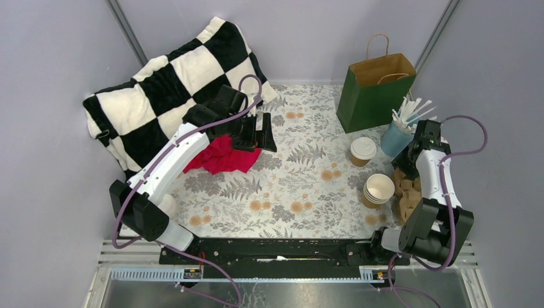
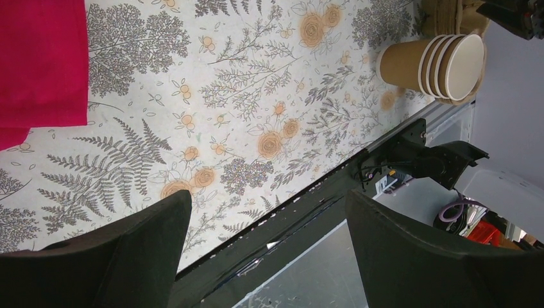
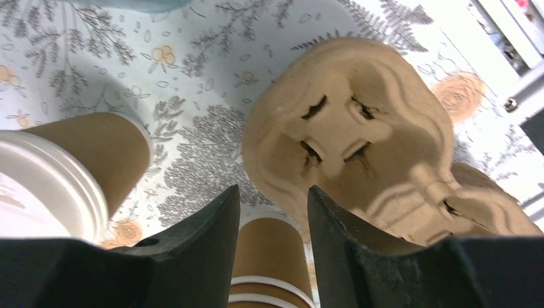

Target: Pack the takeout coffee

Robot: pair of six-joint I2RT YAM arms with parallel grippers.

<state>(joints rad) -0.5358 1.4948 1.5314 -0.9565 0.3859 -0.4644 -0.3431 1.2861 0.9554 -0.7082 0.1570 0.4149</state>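
Right pincer (image 3: pixel 272 192) half-open, empty, between lidded coffee cup (image 3: pixel 51 186) and cardboard carrier (image 3: pixel 359 128) (cup stack (image 3: pixel 269 263) below); left pincer (image 2: pixel 266 205) wide, empty.

Top external: high behind near edge, looking down on whole floral-print tablecloth (image 1: pixel 301 186). Left wrist: well above cloth, facing its near edge. Right wrist: very close, facing down. All three share stack of lidless brown paper cups (image 1: pixel 377 190) (image 2: pixel 436 64) (image 3: pixel 269 263). Top and right wrist share white-lidded brown paper cup (image 1: pixel 363 151) (image 3: pixel 96 147).

The left arm (image 1: pixel 168 162) reaches forward and inward; the left gripper (image 2: pixel 268 253) is empty, jaws spread wide. The right arm (image 1: pixel 439 183) is folded upright; the right gripper (image 3: pixel 274 234) points down, jaws narrowed to a slim gap.
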